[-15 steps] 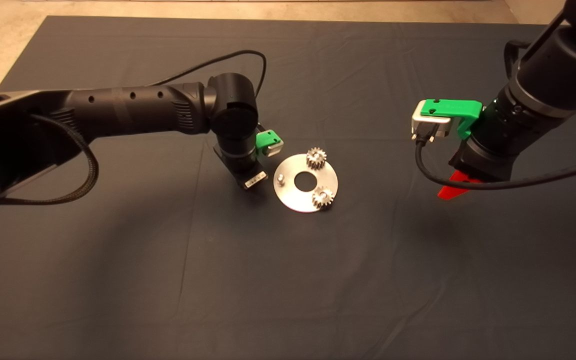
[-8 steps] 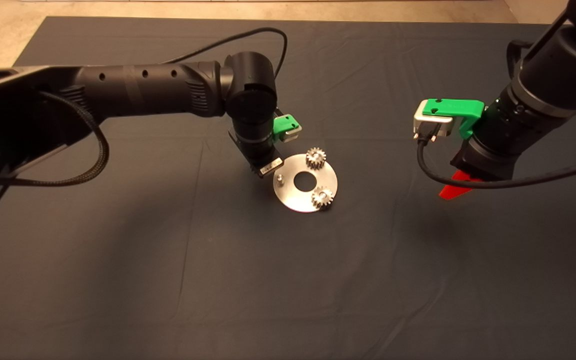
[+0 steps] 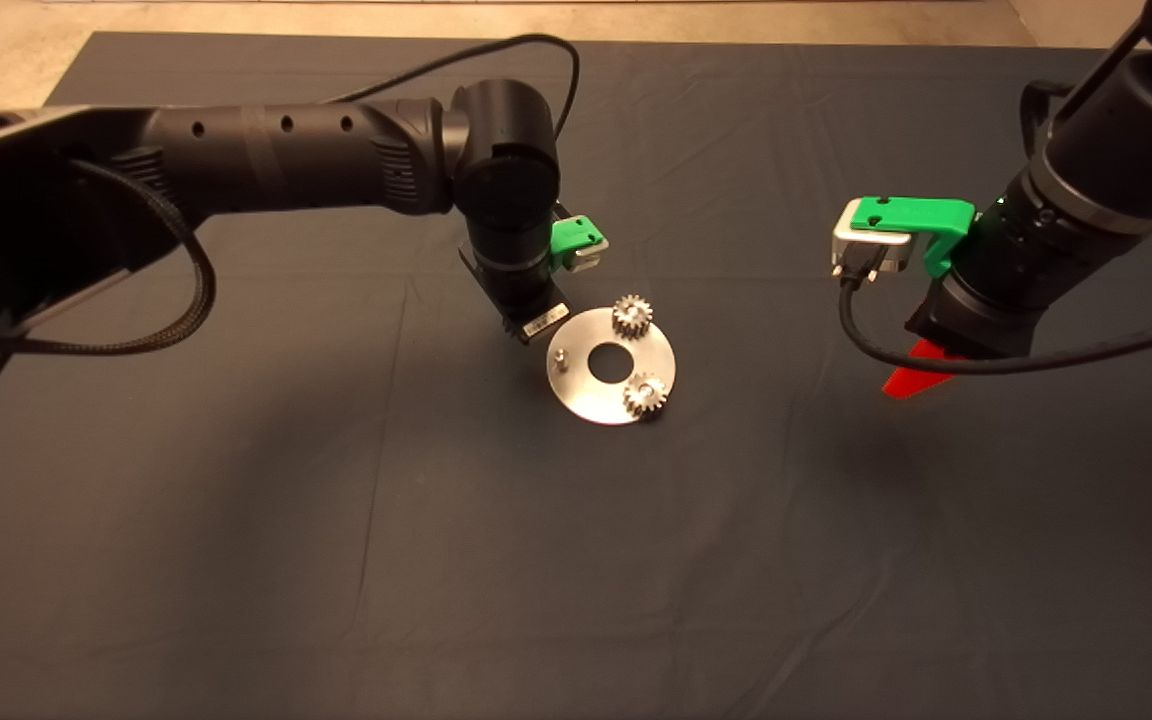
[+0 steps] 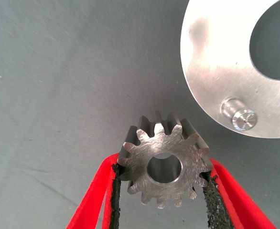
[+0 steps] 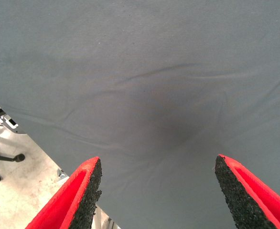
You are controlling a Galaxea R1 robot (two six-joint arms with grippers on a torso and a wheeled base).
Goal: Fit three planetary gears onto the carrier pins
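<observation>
Since 1 second ago the left arm has swung in toward the disc (image 3: pixel 611 380), bringing its load close to the bare pin (image 3: pixel 560 356).

2 gears already sit on pins: 1 (image 3: pixel 632 316) on the disc's far side, 1 (image 3: pixel 646 394) on its near right rim. By my reading 2 of 3 are done and only the pin at the disc's left edge is unfilled.

Gear 3 (image 4: pixel 165 165) is clamped by its teeth between the pads of the left gripper (image 4: pixel 161 191), bore facing the wrist camera, just beside the disc's rim and not yet over the pin (image 4: pixel 240 116). It is silvery, with pointed teeth and fine machining marks.

Well right of the disc, the right gripper (image 5: pixel 156 183) hangs over the mat (image 3: pixel 236 560), fingers spread wide and holding nothing.
</observation>
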